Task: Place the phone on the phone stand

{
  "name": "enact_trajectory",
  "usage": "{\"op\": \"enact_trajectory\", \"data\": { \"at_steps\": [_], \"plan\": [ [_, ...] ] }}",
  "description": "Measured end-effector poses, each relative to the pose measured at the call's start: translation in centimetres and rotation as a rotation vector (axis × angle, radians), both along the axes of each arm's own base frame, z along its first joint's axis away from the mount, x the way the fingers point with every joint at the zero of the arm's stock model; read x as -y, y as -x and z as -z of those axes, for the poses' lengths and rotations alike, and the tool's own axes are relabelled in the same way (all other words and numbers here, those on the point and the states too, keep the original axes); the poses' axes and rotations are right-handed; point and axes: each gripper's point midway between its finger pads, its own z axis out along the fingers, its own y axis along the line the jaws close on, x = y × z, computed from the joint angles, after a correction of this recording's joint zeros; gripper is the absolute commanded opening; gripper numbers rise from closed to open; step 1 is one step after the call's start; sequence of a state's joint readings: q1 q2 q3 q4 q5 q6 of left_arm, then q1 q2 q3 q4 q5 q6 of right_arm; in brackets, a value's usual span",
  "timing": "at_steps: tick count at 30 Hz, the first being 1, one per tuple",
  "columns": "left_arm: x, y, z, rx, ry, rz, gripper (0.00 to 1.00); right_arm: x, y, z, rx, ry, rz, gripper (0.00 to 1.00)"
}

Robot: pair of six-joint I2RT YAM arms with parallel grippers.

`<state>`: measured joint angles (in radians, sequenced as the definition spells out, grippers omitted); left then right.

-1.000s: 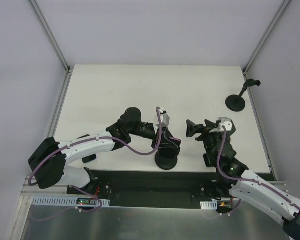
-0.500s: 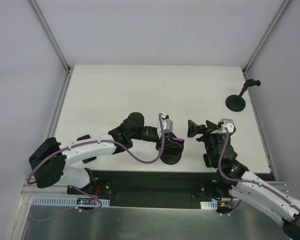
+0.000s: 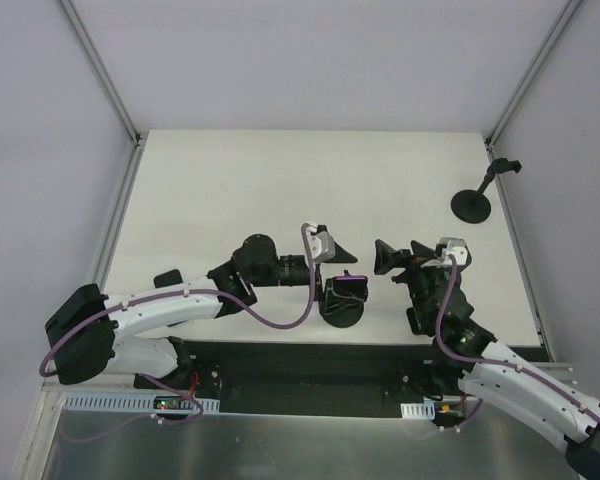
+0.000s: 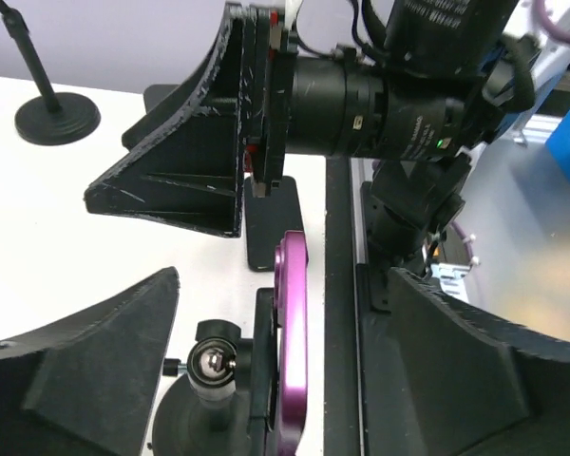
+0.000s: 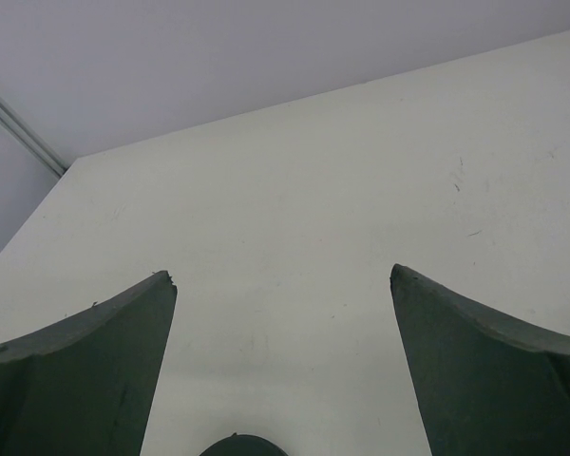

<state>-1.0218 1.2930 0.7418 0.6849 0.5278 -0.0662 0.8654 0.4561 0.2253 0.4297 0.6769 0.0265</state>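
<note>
Left gripper (image 4: pixel 285 280): its jaws are standing apart, gripping nothing. The slim magenta-edged phone (image 4: pixel 291 342) is resting edge-on between them on the black ball-jointed phone stand (image 4: pixel 209 366), its long edge pointing straight ahead from the wrist (so I am judging a straight pull-back safest). Right gripper (image 5: pixel 280 275): its jaws are gaping wide and empty over the white tabletop (image 5: pixel 313 190). The left arm is nearer.
</note>
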Motion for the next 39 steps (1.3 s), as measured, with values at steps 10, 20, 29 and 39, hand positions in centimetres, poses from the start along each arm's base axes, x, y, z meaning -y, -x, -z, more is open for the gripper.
{"op": "enact_trajectory", "data": {
  "at_steps": [10, 20, 29, 39],
  "plan": [
    [-5.4, -0.5, -6.0, -0.02, 0.122, -0.221, 0.99, 0.9, -0.3, 0.9, -0.036, 0.025, 0.06, 0.97],
    [-14.3, -2.2, -6.3, -0.168, 0.092, -0.603, 0.99, 7.9, -0.1, -0.5, -0.152, 0.05, 0.431, 0.97],
    [-19.5, -1.6, -5.7, -0.184, 0.082, -0.731, 0.99, 15.5, 1.3, -1.5, -0.251, 0.12, 0.657, 0.94],
    [-19.6, -0.4, -5.6, -0.168, 0.022, -0.671, 0.99, 19.9, 0.6, 6.2, -0.658, 0.109, 0.639, 0.77]
  ]
}}
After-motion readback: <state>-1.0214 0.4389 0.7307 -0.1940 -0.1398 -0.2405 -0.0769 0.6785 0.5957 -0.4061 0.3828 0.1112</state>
